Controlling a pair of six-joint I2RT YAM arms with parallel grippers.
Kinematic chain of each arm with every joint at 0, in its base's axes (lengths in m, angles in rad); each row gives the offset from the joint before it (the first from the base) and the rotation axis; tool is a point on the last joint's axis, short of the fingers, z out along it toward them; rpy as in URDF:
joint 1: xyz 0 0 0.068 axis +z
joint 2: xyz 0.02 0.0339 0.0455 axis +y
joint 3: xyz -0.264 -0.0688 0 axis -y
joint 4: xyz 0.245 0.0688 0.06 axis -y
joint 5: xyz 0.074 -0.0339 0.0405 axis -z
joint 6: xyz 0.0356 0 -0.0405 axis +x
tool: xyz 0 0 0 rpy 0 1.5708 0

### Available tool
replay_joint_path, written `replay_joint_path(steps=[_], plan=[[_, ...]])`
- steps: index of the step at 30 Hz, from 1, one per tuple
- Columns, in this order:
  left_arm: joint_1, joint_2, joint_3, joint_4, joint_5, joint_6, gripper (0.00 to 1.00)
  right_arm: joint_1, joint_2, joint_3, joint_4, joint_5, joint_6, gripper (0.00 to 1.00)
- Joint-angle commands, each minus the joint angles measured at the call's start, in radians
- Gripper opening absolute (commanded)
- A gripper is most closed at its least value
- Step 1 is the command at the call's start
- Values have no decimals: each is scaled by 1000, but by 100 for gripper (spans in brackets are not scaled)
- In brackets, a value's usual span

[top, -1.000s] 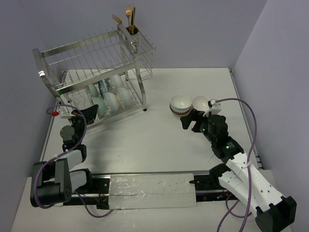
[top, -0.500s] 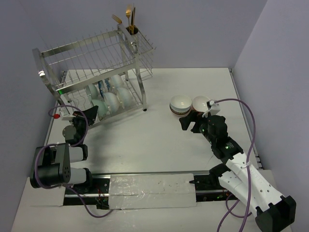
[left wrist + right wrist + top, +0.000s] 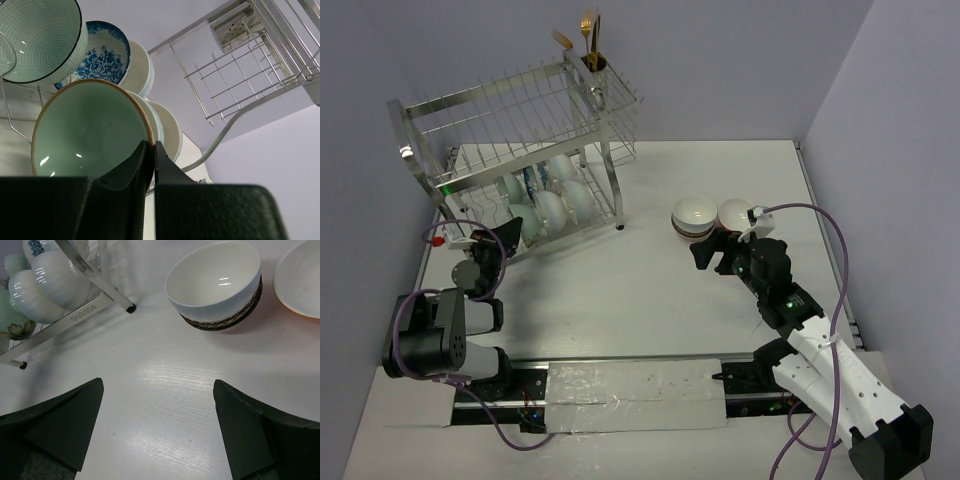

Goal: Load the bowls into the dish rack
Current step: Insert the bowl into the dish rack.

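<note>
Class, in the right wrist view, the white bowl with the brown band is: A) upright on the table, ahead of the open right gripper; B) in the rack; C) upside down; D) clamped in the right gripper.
A: the white bowl sits mouth-up on the table beyond the right gripper, its jaws wide and empty.

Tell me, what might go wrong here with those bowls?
1. The left gripper, shut, sits right at the rim of the green bowl in the dish rack; a nudge might knock it against its neighbours.
2. The right gripper stands open facing the white bowl; a finger might bump the orange-edged bowl close beside it.
</note>
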Motion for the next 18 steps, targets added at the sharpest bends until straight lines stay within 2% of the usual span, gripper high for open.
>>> replay_joint_path(steps=[1,18], plan=[[-7,23,8,425,-31,-43,0,8,3,-11,49,-5,-15,98],[-33,43,49,430,-76,-51,0,8,7,-9,54,-9,-18,97]])
